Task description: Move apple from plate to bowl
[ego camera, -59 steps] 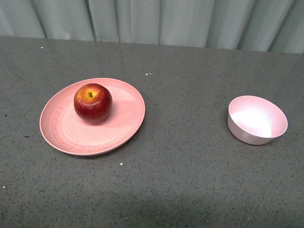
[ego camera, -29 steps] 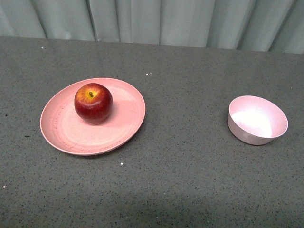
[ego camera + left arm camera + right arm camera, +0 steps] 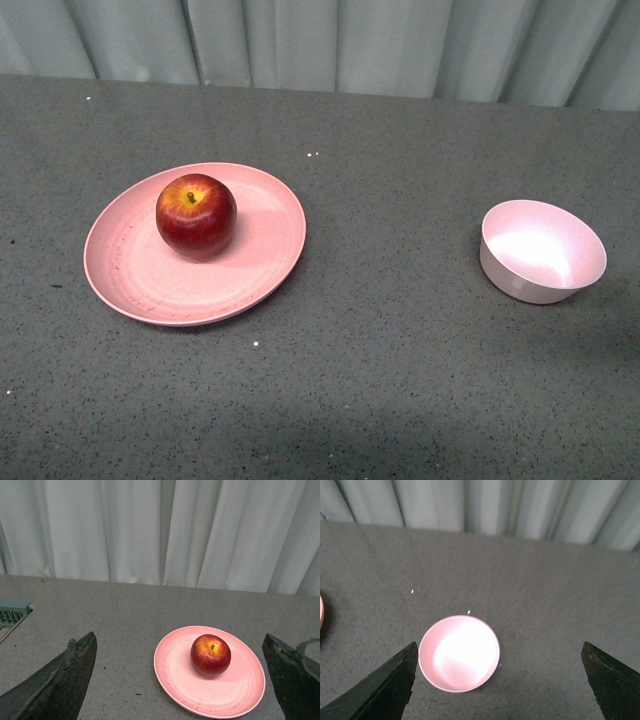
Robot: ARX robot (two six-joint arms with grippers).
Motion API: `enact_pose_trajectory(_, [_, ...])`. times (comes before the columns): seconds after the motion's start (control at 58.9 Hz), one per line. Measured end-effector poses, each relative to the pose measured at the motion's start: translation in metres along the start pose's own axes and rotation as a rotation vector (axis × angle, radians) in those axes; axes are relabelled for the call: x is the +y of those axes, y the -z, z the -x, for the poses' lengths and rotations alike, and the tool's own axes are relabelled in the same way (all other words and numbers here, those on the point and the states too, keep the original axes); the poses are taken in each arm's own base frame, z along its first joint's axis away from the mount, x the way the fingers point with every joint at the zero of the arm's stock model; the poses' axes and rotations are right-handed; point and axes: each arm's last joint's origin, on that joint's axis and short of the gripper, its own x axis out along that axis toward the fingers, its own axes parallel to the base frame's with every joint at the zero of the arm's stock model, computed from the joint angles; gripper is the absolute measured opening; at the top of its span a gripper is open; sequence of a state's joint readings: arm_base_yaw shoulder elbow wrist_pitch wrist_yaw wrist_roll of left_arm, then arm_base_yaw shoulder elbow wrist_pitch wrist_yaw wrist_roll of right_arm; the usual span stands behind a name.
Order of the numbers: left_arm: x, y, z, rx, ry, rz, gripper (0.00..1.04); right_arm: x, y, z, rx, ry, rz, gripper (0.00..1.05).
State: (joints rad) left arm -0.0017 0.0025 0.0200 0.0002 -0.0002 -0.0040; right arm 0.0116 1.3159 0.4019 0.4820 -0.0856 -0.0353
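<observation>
Front view: apple (image 3: 196, 215) sits stem-up on the plate (image 3: 255, 270), toward its far part. Bowl (image 3: 510, 283) is empty and well apart to the right on the grey table (image 3: 400, 380). Neither arm is in view here. Against the two earlier front pictures almost nothing has changed. Apple, plate and bowl keep the same places apart from a hair of shift, probably camera wobble. No contact, no lift.

Left wrist view: left gripper (image 3: 178, 636) is spread wide, dark fingers (image 3: 65, 680) at both frame edges, nothing between them. Apple (image 3: 210, 655) and plate (image 3: 230, 692) lie ahead of and below the claw, not touched.

Right wrist view: right gripper (image 3: 499, 644) is also spread wide and holds nothing. It is still short of the bowl (image 3: 440, 677), which has a glossy bare inside. A sliver of plate shows at the frame edge.

Meaning for the task: it has not really begun, and the transfer has made no progress. Judged step is the approach, with the left arm better lined up for the apple. It would need to come down and centre the fingers around the fruit. The round glossy skin may slip in a shallow pinch.
</observation>
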Motion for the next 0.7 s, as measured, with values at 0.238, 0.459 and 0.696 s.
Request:
enact_pose_trajectory(0.238, [0.000, 0.000, 0.000, 0.000, 0.000, 0.000, 0.98, 0.014, -0.001, -0.066, 0.231, -0.084, 0.010, 0.95])
enact_pose_trajectory(0.459, [0.000, 0.000, 0.000, 0.000, 0.000, 0.000, 0.98, 0.030, 0.007, -0.107, 0.345, -0.122, 0.068, 0.95])
enact_pose_trajectory(0.696, [0.000, 0.000, 0.000, 0.000, 0.000, 0.000, 0.98, 0.040, 0.029, -0.130, 0.455, -0.161, 0.098, 0.95])
